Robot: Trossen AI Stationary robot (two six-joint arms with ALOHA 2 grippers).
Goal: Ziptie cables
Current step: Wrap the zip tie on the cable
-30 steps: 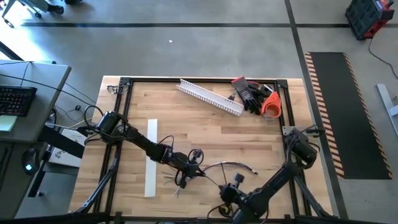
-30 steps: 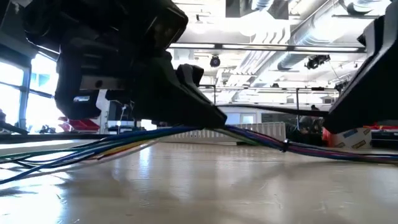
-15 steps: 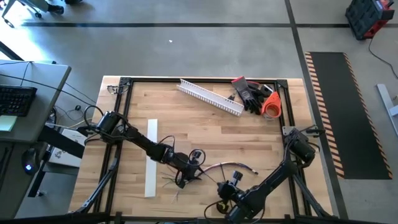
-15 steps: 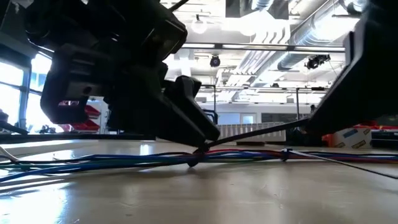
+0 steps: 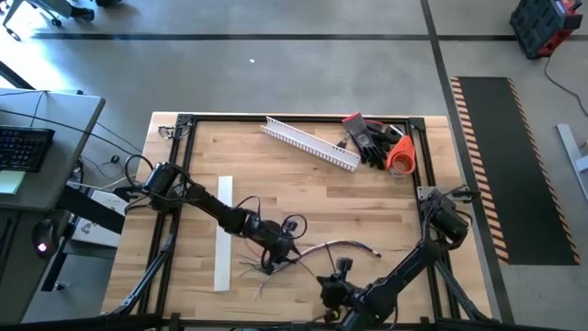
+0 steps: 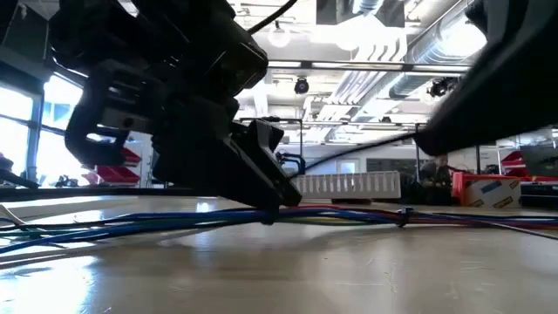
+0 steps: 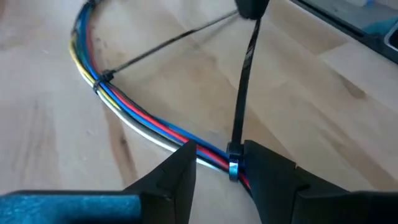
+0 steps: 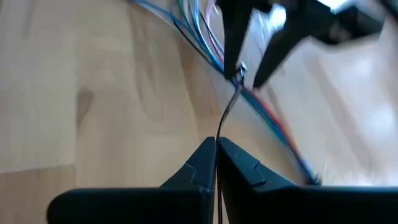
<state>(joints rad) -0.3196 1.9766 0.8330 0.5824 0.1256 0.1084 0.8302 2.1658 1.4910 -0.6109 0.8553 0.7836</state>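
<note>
The cables (image 5: 323,248) are a bunch of blue, red, yellow and white wires (image 7: 143,118) lying on the wooden table near its front edge. A black zip tie's head (image 7: 233,165) sits on the bunch. My left gripper (image 7: 221,165) is open, with one finger on each side of the bunch at that head. My right gripper (image 8: 216,152), toward the table's near right (image 5: 333,274), is shut on the tie's tail. A second black tie (image 7: 99,79) binds the bunch farther along. My left gripper stands astride the bunch at the tie head; I cannot tell whether its fingers touch the wires. My right gripper pinches the zip tie's tail (image 8: 219,140) between its two shut fingers. It comes slanting down from the table's near right side. The tail runs straight and taut from the fingers to the tie head (image 8: 239,73) on the bunch, which lies on the table.
A white flat strip (image 5: 223,234) lies left of my left gripper. At the far edge are a white slotted channel (image 5: 310,142) and dark gloves with an orange thing (image 5: 384,147). A black frame (image 5: 184,124) rims the table.
The bunch was raised off the table at my left gripper's tips and has dropped flat onto the wood. The tie's tail now stretches taut toward my right gripper, which has rolled about its own pointing line.
</note>
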